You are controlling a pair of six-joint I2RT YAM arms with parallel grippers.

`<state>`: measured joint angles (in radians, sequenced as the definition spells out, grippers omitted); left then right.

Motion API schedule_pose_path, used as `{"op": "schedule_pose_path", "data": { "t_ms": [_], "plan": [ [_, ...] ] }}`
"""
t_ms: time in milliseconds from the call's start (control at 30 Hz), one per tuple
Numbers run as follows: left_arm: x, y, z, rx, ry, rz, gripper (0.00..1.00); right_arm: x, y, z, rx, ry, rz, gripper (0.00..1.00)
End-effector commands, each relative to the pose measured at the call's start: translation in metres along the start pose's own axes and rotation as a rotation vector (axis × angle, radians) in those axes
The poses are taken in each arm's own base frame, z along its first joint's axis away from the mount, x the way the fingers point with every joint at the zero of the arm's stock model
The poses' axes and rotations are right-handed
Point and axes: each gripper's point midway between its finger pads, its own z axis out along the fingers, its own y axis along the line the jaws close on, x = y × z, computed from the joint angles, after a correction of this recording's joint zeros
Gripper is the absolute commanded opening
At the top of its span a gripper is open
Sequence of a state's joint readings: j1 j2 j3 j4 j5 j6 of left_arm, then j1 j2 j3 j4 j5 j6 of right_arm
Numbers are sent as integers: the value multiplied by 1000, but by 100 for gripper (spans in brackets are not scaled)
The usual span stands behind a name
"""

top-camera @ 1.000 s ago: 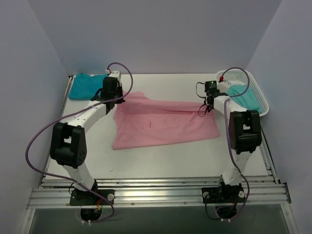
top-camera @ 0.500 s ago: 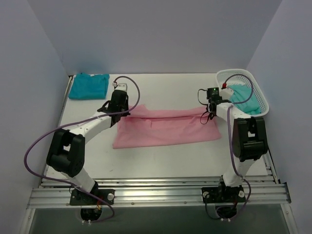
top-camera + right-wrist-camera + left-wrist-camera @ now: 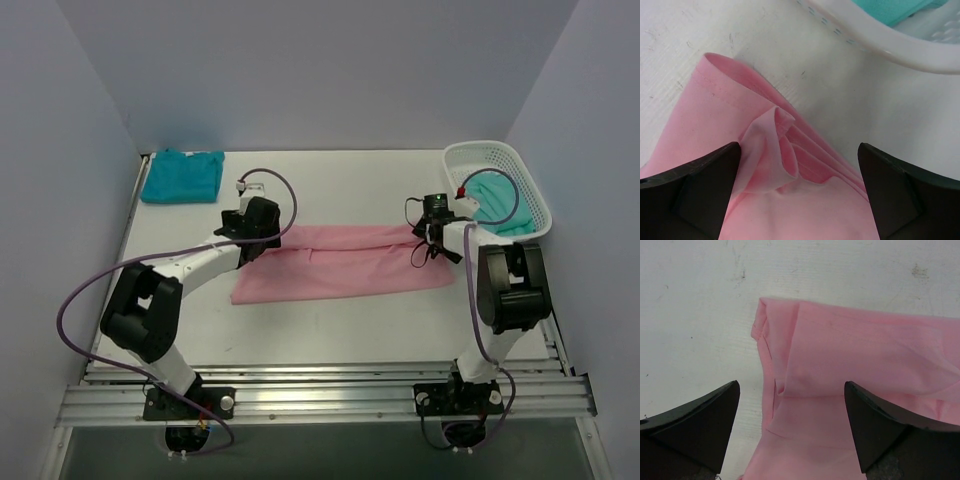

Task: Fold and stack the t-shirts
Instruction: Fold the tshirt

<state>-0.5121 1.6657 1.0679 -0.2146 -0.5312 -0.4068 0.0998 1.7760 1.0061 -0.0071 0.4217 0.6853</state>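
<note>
Top view, left to right: the left arm [image 3: 185,265] reaches from its base at lower left up and rightward, low over the white, scuffed table [image 3: 350,325]. The left gripper [image 3: 268,225] sits at the left end of the pink t-shirt [image 3: 340,262], and the left wrist view shows its jaws wide apart, straddling a folded corner without pinching it. The pink t-shirt lies at mid-frame as a long horizontal band, folded lengthwise. The right arm [image 3: 505,285] rises from lower right, and the right gripper [image 3: 432,232] sits at the shirt's right end, jaws likewise apart over a rumpled fold. A deep teal t-shirt [image 3: 182,176] lies folded at upper left. A mint-teal t-shirt [image 3: 505,205] lies in the white mesh basket [image 3: 483,146] at upper right. Pale lavender walls [image 3: 320,70] enclose three sides, and aluminium rails [image 3: 330,400] span the bottom.
</note>
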Motion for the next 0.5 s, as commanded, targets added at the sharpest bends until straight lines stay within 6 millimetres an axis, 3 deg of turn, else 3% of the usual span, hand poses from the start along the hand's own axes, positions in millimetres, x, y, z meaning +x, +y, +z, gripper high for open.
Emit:
{"op": "schedule_pose_path", "data": {
  "t_ms": [0,133,267,367,467],
  "plan": [
    [-27,12,-16,-64,-99,-75,94,-33,-6,-29,9,-106,66,100],
    [-59,16,-39,-41,-187,-111,94,-57,4,-58,-35,-166,95,100],
    [-95,17,-60,-18,-263,-129,94,-86,28,-95,-88,-233,111,100],
    [-115,14,-63,-5,-303,-121,94,-91,55,-116,-160,-256,101,100],
    [-129,3,-51,24,-306,-114,94,-90,93,-130,-259,-247,88,100]
  ]
}}
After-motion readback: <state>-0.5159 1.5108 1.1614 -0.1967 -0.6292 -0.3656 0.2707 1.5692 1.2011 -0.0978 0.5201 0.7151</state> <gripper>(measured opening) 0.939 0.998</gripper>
